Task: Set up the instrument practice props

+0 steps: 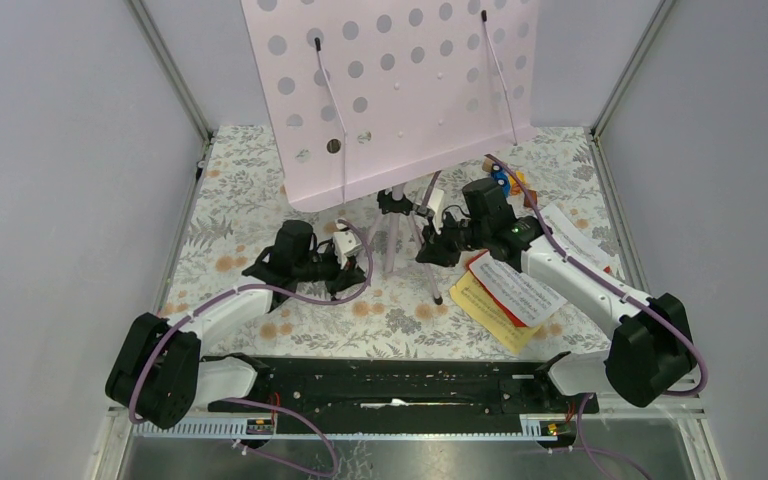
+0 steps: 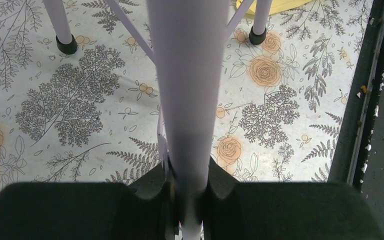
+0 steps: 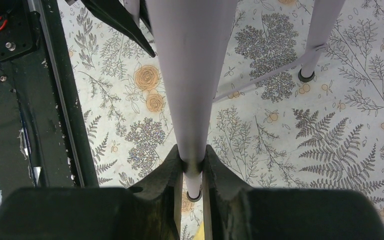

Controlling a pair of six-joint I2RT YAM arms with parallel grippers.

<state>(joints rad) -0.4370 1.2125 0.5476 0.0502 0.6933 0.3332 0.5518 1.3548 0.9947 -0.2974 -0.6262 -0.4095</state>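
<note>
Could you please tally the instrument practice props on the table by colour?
Pink panel: 1
Lilac tripod: 1
White pages: 2, one on top of the stack, one farther right
Red page: 1
Yellow page: 1
Total: 6

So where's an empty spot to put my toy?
Bare cloth lies at the far left, between the left wall and the pink panel, and in front between the tripod legs and the black rail. The right side is crowded: sheet-music pages, toy blocks, right gripper.
</note>
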